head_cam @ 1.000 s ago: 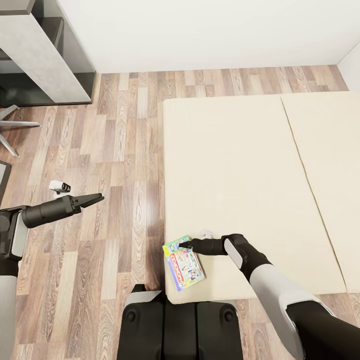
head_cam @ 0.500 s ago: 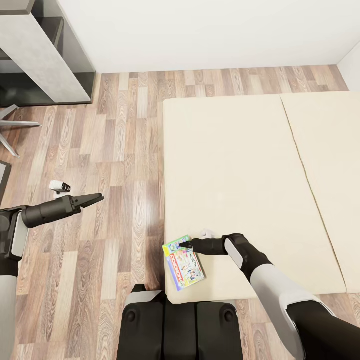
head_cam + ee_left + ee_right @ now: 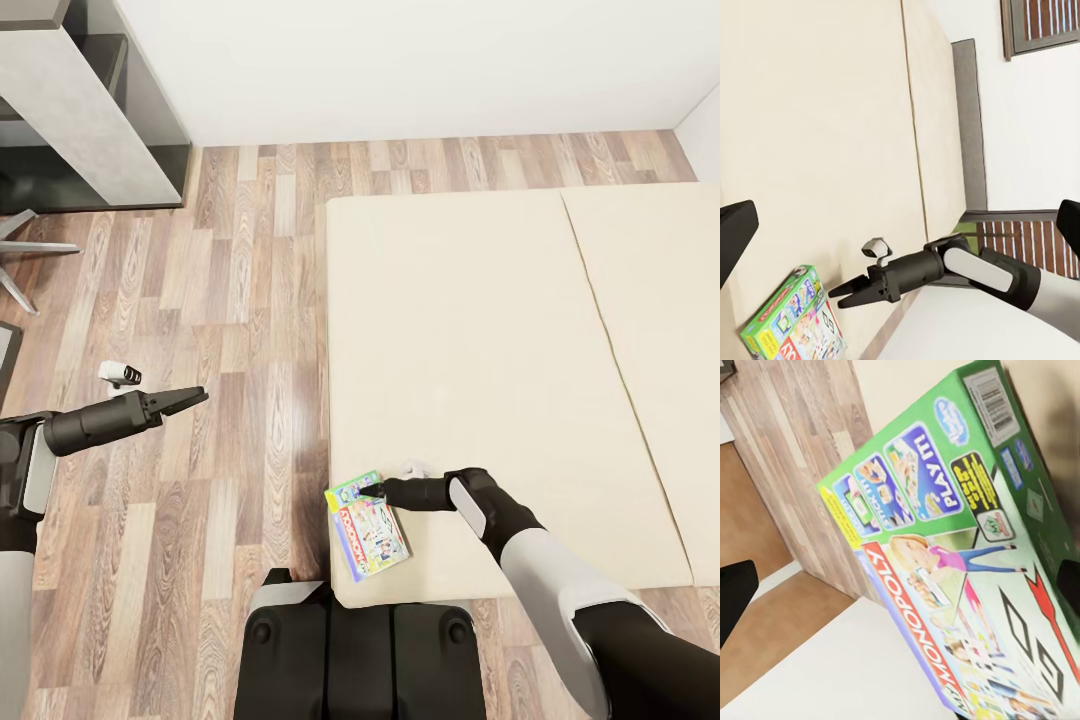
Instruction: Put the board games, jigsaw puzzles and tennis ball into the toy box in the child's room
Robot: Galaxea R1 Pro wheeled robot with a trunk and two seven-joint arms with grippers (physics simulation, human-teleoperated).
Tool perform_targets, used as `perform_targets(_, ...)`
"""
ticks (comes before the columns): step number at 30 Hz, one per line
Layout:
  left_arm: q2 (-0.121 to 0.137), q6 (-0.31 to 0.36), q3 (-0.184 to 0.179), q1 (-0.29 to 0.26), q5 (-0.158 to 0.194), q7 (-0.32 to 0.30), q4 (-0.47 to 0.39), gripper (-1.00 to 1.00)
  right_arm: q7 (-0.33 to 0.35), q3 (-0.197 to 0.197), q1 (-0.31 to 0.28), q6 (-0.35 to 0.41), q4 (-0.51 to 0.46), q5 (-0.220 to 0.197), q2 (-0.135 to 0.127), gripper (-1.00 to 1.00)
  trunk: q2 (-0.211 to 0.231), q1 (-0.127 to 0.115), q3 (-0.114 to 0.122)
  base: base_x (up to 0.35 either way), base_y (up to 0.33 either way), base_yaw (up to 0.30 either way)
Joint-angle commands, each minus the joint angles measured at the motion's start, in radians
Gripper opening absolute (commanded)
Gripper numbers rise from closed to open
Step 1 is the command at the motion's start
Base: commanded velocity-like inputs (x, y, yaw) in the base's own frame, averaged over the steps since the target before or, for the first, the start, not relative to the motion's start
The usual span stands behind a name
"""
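On the cream bed (image 3: 480, 350), a board game (image 3: 368, 524) lies at the 7 o'clock corner. The right tool (image 3: 366, 491) touches its far edge (jaws wide open, grip unclear). The left tool (image 3: 196, 397) hangs over the floor (image 3: 230, 300), jaws open.

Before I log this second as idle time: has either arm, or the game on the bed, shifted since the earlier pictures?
Nothing visibly changed. The right gripper is still at the board game near the bed's corner, and the left gripper still hangs over the floor.
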Motion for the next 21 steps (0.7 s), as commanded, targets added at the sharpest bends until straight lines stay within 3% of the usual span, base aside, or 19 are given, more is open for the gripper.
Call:
perform_targets(1, 0.000, 0.010, 0.000, 0.000, 0.001, -0.003, 0.000, 1.00, -0.002, 0.003, 0.000, 0.005, 0.000, -0.005, -0.001, 1.00, -0.002, 0.001, -0.001, 0.000, 0.000, 0.000)
perform_targets(21, -0.001, -0.032, 0.000, 0.000, 0.002, -0.002, 0.000, 1.00, -0.059, 0.008, 0.000, -0.011, 0.003, -0.002, 0.000, 1.00, -0.002, 0.001, -0.001, 0.000, 0.000, 0.000)
